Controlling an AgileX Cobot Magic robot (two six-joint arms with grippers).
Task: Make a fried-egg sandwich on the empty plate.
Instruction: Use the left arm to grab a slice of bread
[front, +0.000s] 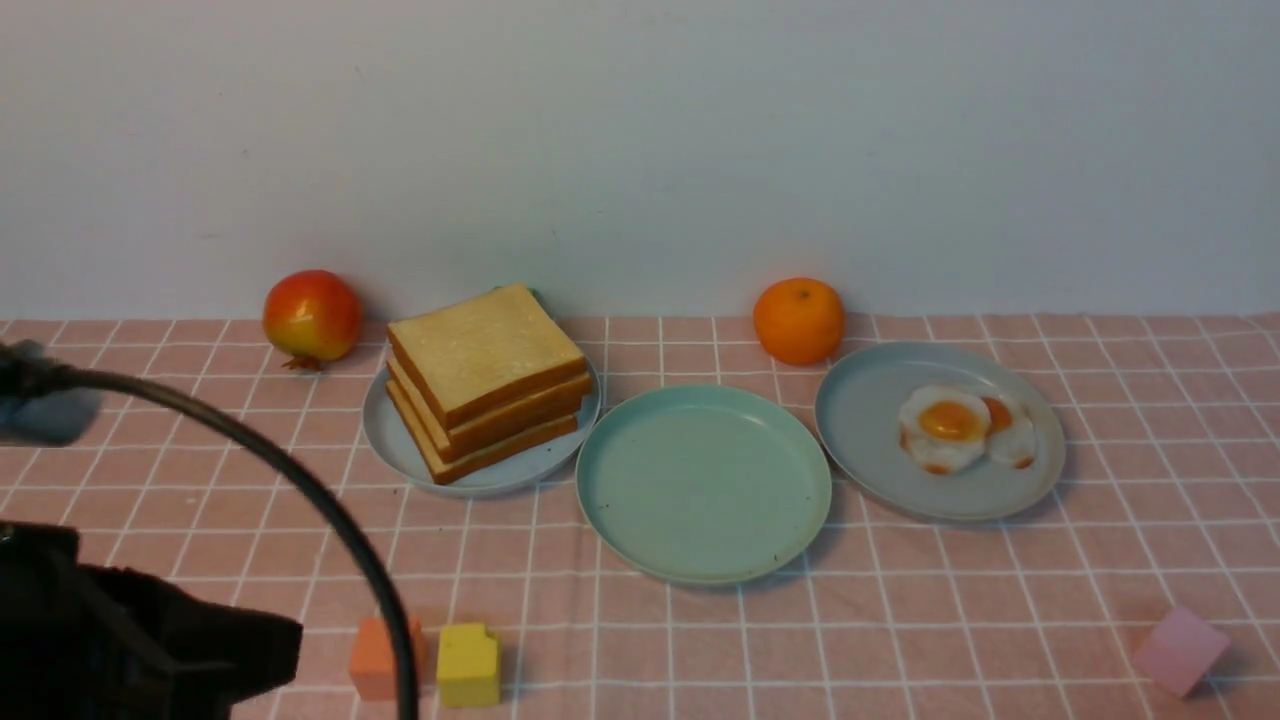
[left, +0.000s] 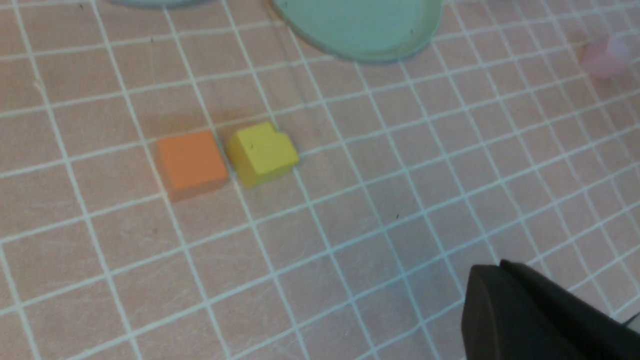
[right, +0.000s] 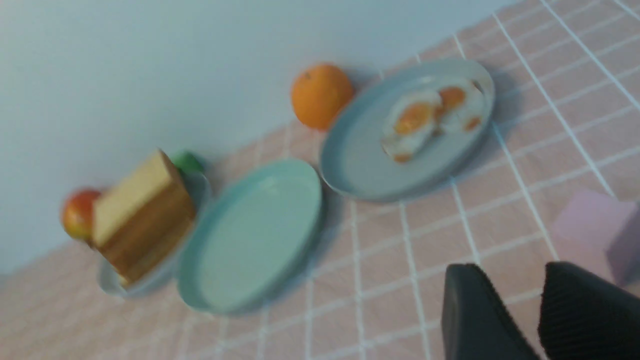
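The empty plate (front: 703, 480), round and mint-green, lies mid-table with nothing on it; its edge also shows in the left wrist view (left: 360, 30). To its left a stack of toast slices (front: 487, 378) sits on a grey-blue plate (front: 395, 435). To its right two overlapping fried eggs (front: 950, 428) lie on another grey-blue plate (front: 865, 440). No fried-egg sandwich is in view. My left gripper (left: 495, 267) is shut and holds nothing; it hangs over bare cloth near the front left. My right gripper (right: 515, 280) stands open with nothing between its fingers, over the cloth at the front right.
A red fruit (front: 311, 316) and an orange (front: 798, 320) sit by the back wall. An orange block (front: 375, 657) and a yellow block (front: 468, 664) lie front left, and a pink block (front: 1180, 650) front right. A black cable (front: 300, 480) arcs over the left arm.
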